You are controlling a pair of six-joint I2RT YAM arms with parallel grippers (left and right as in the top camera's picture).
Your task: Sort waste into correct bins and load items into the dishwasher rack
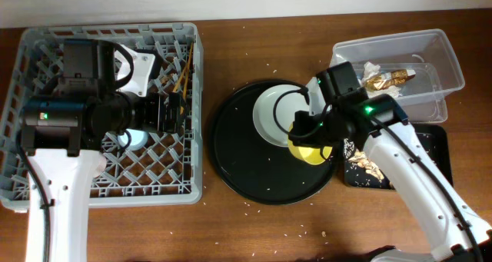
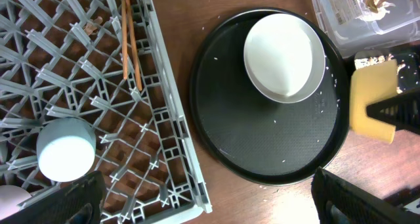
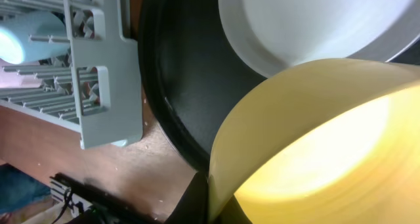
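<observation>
The grey dishwasher rack [image 1: 46, 54] fills the left. A light blue cup [image 1: 137, 138] stands in it, also in the left wrist view [image 2: 65, 149]. My left gripper [image 1: 174, 113] hovers open and empty over the rack's right edge [image 2: 207, 198]. The pale grey-green plate [image 1: 270, 114] lies on the round black tray [image 1: 246, 166]. My right gripper [image 1: 311, 135] is shut on the rim of the small yellow bowl [image 1: 314, 153], held tilted over the tray's right edge [image 3: 315, 138]. The clear tub [image 1: 442, 62] holds gold-brown wrappers [image 1: 388, 79] and white paper [image 1: 372, 67]. The flat black tray [image 1: 430, 143] holds food scraps [image 1: 361, 166]. The pink cup is mostly hidden.
Brown chopsticks [image 1: 184, 76] lie in the rack's far right corner, also in the left wrist view [image 2: 129, 37]. Rice-like crumbs are scattered on the wooden table [image 1: 254, 223] and on the round tray. The left arm covers the middle of the rack.
</observation>
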